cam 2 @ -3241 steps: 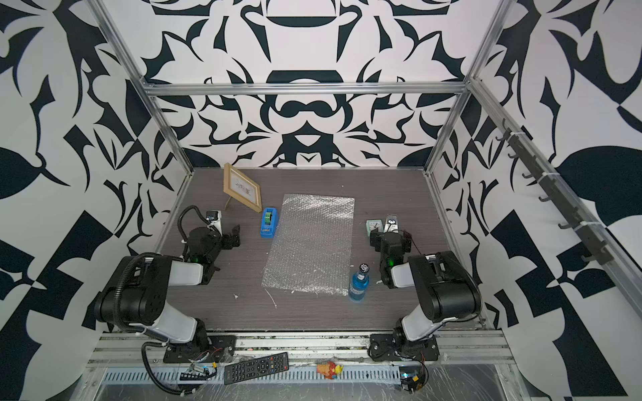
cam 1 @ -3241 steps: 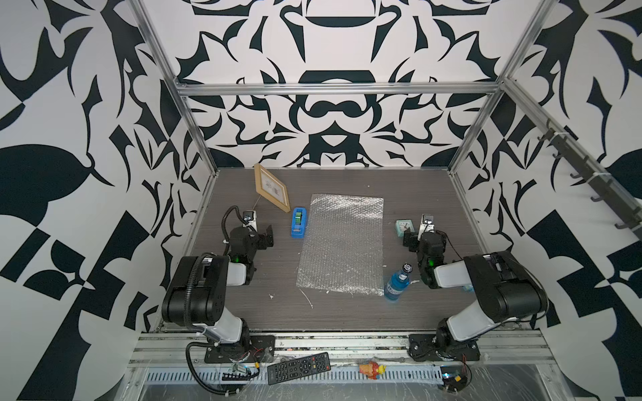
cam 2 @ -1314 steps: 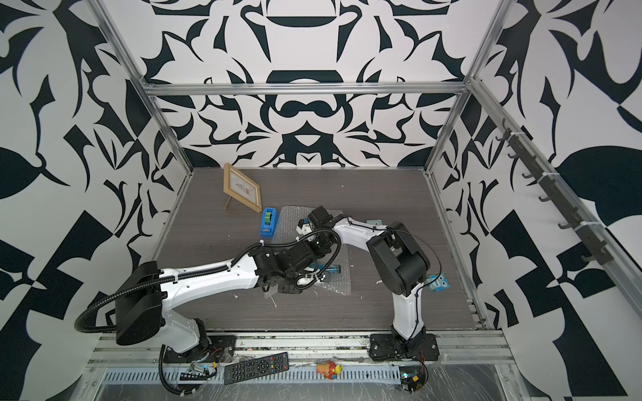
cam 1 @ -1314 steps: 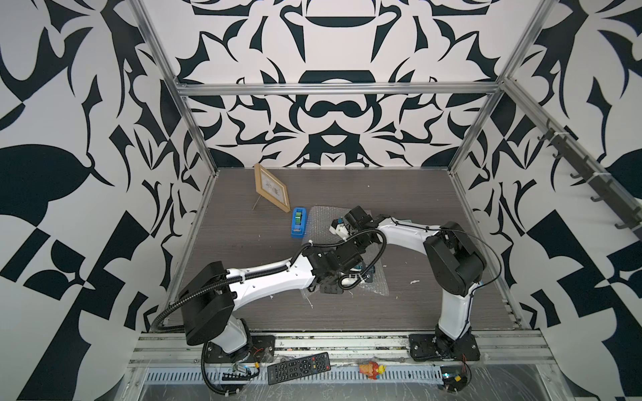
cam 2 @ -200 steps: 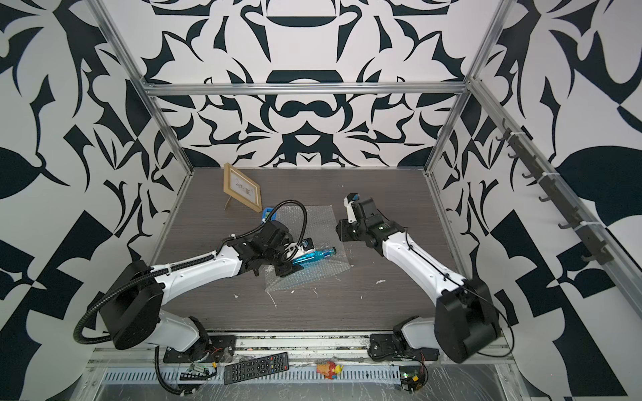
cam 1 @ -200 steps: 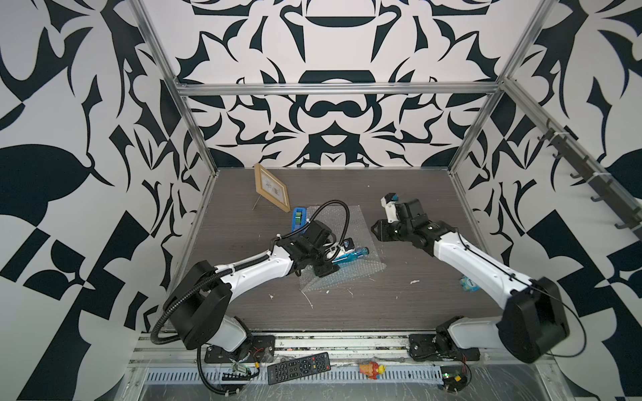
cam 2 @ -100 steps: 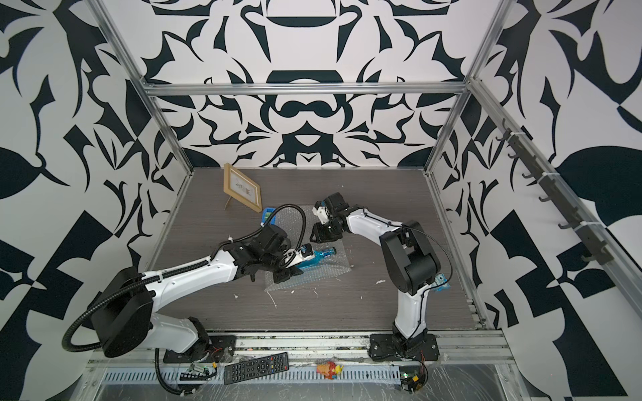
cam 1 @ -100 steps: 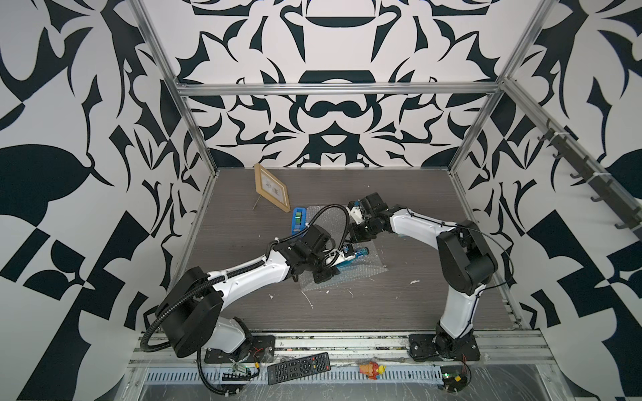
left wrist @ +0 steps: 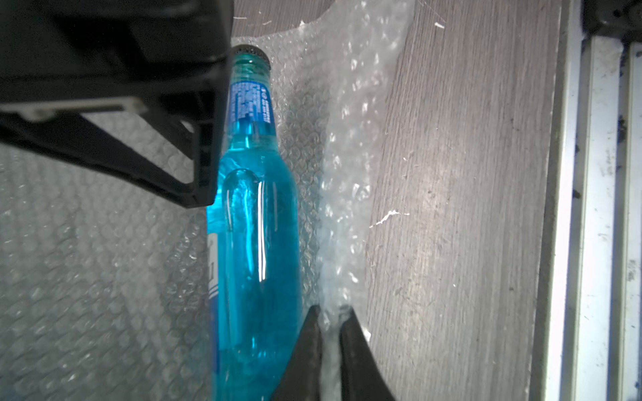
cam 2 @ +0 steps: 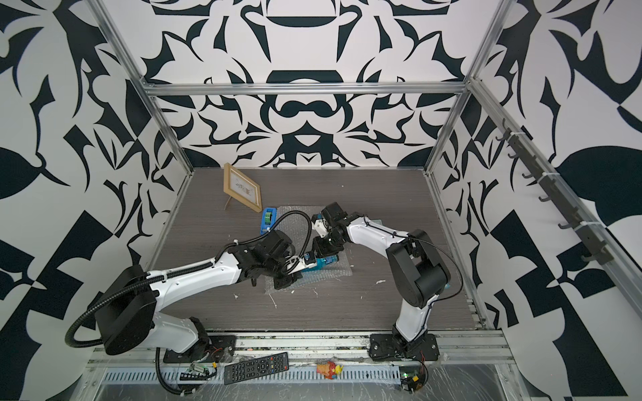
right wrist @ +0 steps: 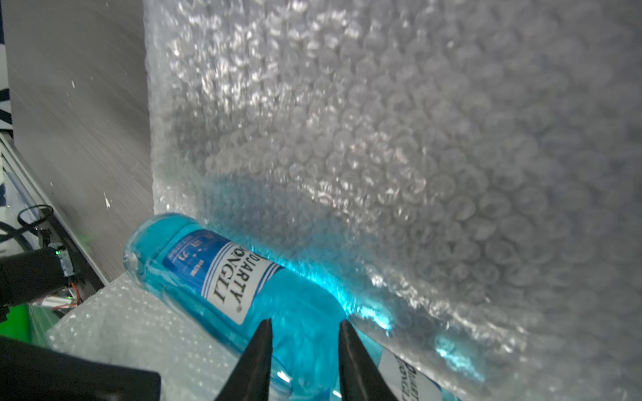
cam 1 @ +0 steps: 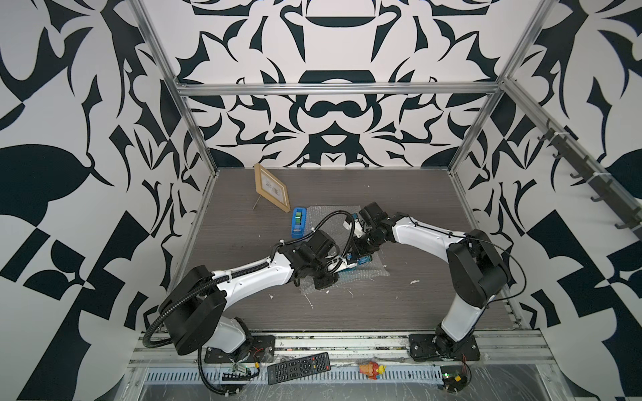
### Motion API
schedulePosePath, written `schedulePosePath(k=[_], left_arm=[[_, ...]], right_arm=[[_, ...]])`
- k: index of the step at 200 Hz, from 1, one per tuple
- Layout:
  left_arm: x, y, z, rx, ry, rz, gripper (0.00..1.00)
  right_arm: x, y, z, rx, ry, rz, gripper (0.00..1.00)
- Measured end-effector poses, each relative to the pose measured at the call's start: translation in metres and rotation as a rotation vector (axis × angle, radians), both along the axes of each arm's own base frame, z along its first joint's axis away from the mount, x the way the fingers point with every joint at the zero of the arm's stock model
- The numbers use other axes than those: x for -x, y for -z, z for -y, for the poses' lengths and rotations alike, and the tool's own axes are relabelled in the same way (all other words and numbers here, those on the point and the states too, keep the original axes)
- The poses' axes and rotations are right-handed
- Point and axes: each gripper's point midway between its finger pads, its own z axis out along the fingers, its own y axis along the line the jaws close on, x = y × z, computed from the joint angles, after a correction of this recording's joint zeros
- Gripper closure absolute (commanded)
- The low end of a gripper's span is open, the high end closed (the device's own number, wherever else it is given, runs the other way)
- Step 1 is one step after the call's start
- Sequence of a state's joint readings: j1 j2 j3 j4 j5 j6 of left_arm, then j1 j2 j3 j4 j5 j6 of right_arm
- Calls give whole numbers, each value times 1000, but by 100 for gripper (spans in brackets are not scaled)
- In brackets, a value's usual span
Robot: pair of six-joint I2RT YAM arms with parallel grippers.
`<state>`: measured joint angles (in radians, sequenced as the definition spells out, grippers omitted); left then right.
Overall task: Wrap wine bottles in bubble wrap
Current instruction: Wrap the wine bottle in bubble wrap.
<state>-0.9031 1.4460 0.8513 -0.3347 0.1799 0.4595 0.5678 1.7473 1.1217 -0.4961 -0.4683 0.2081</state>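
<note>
Here the first fold is in hand: nearest the robot, the left gripper (left wrist: 329, 321) is pinched on the near edge of the bubble wrap (left wrist: 104, 243), just beside the bottle (left wrist: 257, 225) lying sideways on the sheet. Beyond, the right gripper (right wrist: 303, 324) stands apart-jawed over the bottle's body; next, that edge likely needs lifting over the bottle.

Both top views: bottle (cam 1: 362, 260) mostly hidden under wrists, only blue sliver shows.
Left wrist view: bottle base cut off at edge, left edge overlapped by black gripper body; left gripper (left wrist: 330, 326) only tips in frame.
Right wrist view: bottle neck out of frame; right gripper (right wrist: 304, 330) tips only; far bubble wrap (right wrist: 521, 104) blurred.
Picture frame (cam 1: 272, 189) print unreadable.
Orange toy (cam 1: 371, 368) too small to identify.
</note>
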Motion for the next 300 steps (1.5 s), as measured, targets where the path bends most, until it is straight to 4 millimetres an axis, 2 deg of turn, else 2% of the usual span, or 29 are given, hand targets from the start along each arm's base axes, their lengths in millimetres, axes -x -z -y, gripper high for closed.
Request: schedulePosePath(k=[31,50,84,93,99,111,122,157,185,219,260,282,300], left_arm=[[18,15,-5,-46,24,-27,85],[28,23,-9,-76,35,-39,88],[34,26,-10,-93,36,-37,93],[34,25,-10,-94,35,-32,89],[34,25,-10,-95,34,-30,83],[34,25,-11,-99,26,-35,68],[34,24,-11,-104,33,-26,59],[42,10,-10,-93,28,18,42],[62,4,-3,-101,75,73,35],[80,28,-4,-202,115,122,32],[76,61,-6,-316,106,201,32],[69,59,1,-300,85,253,35],[63,59,5,-287,66,287,42]], right_arm=[[24,-1,2,11,-18,-18,67],[35,-12,5,6,-18,-5,66],[25,-40,7,-12,3,94,66],[21,-42,5,-11,6,106,66],[18,-42,4,-8,8,109,66],[13,-37,1,-3,9,103,66],[8,-27,-2,9,7,87,66],[7,11,-4,64,0,6,66],[8,20,-4,74,-3,-14,66],[7,20,-5,68,-5,-6,66],[6,23,-3,82,-9,-4,66],[9,28,3,111,-7,-6,66],[13,35,10,141,-4,-15,67]])
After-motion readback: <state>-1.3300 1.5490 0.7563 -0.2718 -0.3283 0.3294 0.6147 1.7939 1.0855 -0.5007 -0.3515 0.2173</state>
